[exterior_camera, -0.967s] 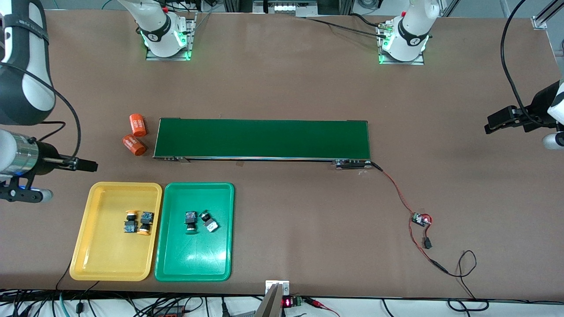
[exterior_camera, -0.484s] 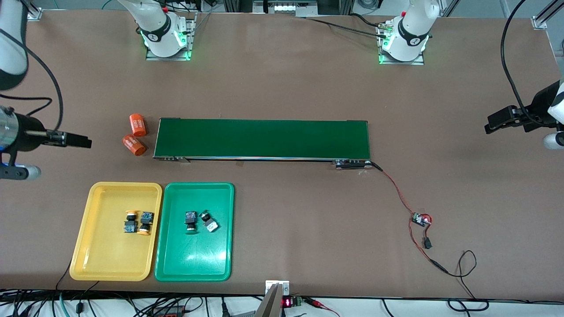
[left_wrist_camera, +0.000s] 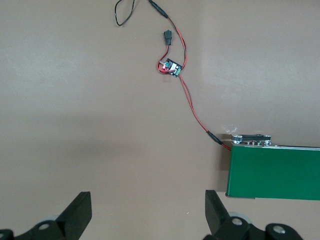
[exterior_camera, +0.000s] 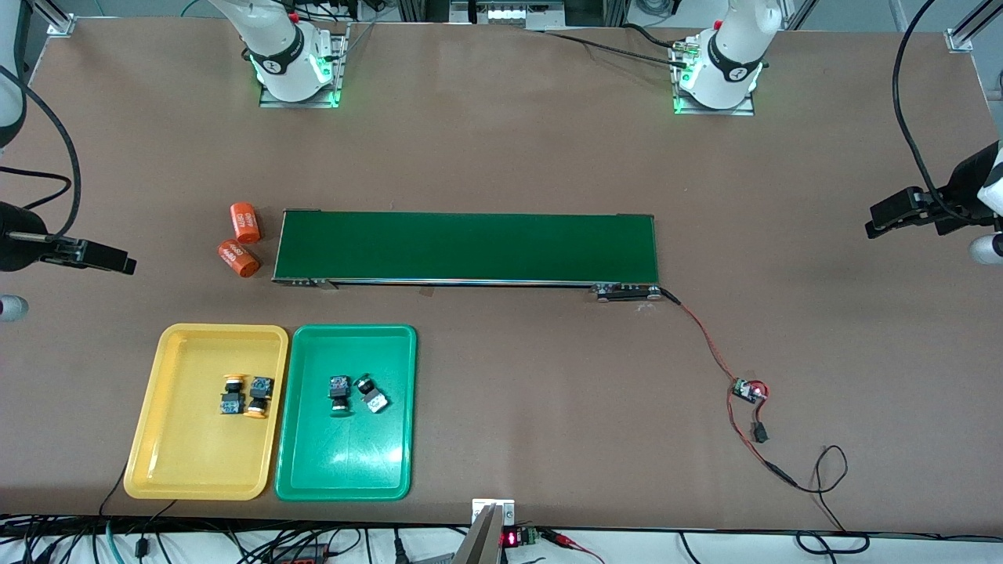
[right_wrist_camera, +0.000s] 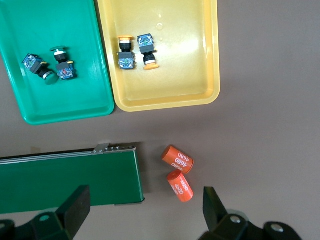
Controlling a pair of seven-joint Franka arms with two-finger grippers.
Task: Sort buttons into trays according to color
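**All four buttons are in their trays and the right arm is pulling away**

The right claw [exterior_camera: 110, 260] is moving off toward the right arm's end of the tabletop [exterior_camera: 501, 157]. A second ago it was hanging just above the yellow tray's top corner. Half a second ago it was higher up and closer to the edge. Now it is even closer to the edge, and less of the arm is showing. Its fingers are spread wide and holding nothing.

The left claw [exterior_camera: 885, 219] is waiting over the left arm's end of the tabletop, wide and empty too. It is barely shifting.

Nothing else is moving. The two yellow buttons [exterior_camera: 245, 395] are lying side by side in the yellow tray [exterior_camera: 196, 470]. The two green buttons [exterior_camera: 355, 392] are lying close together in the green tray [exterior_camera: 345, 470]. The trays are sitting just beside each other, nearer the front camera than the green belt [exterior_camera: 467, 247]. The belt is bare. Two orange cylinders [exterior_camera: 241, 239] are lying beside the belt's end.

So the sorting is looking finished, and the arm seems to be going back to rest.
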